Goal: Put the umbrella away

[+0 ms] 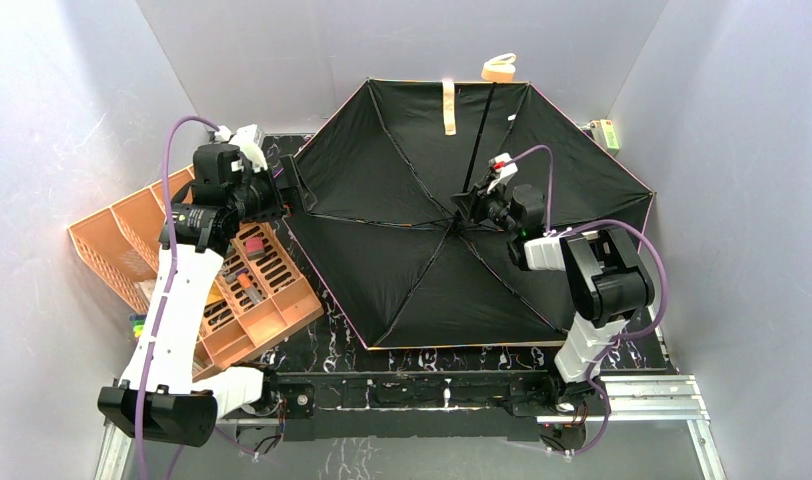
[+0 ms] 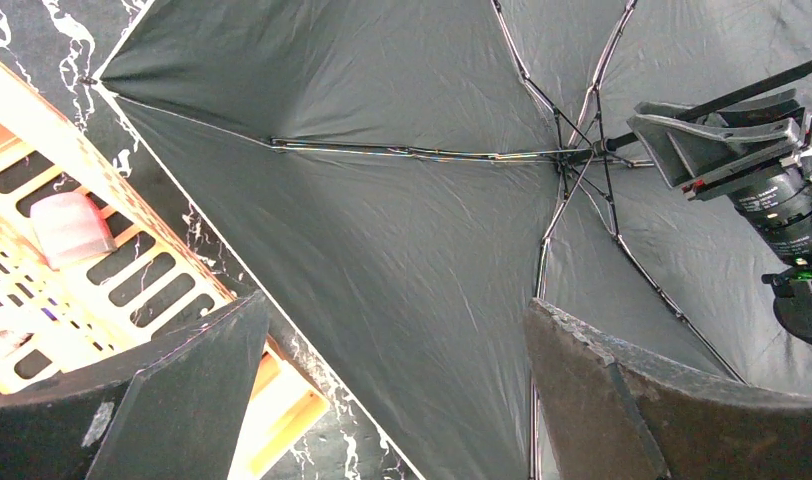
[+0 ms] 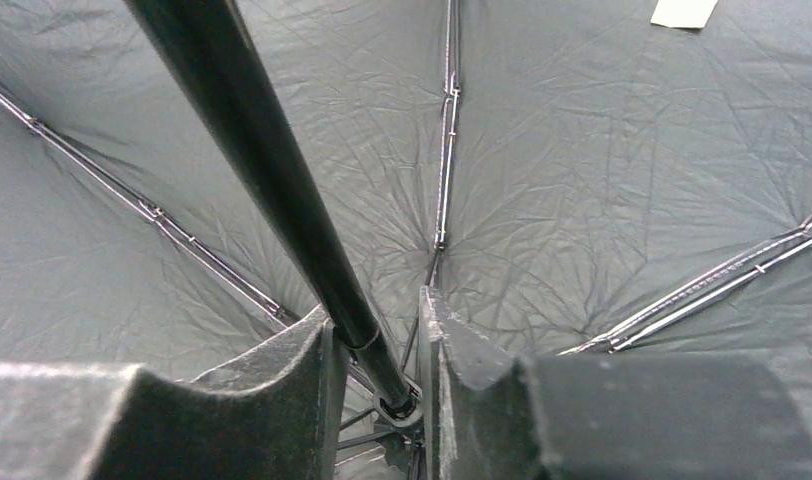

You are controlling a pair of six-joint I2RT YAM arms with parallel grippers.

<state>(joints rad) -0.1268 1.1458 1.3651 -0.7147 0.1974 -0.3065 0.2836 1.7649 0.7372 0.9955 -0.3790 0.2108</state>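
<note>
The umbrella [image 1: 422, 250] is wide open and lies on the dark worktop [image 1: 317, 335], with its black inside facing up. Its small tan handle [image 1: 499, 68] points to the far wall, and the tan strap [image 1: 448, 105] hangs at the far edge. The right arm bends up from its base and reaches in over the middle of the umbrella. The right end effector [image 1: 474, 205] sits down low by the middle, where the ribs meet. Its two fingers are close together with the black shaft [image 3: 272, 180] between them. One finger touches the shaft, but I cannot tell if they squeeze it tight. The left arm stretches far forward over the orange organizer [image 1: 112, 240]. The left end effector [image 1: 294, 195] is spread wide at the left edge of the umbrella and holds nothing.
</note>
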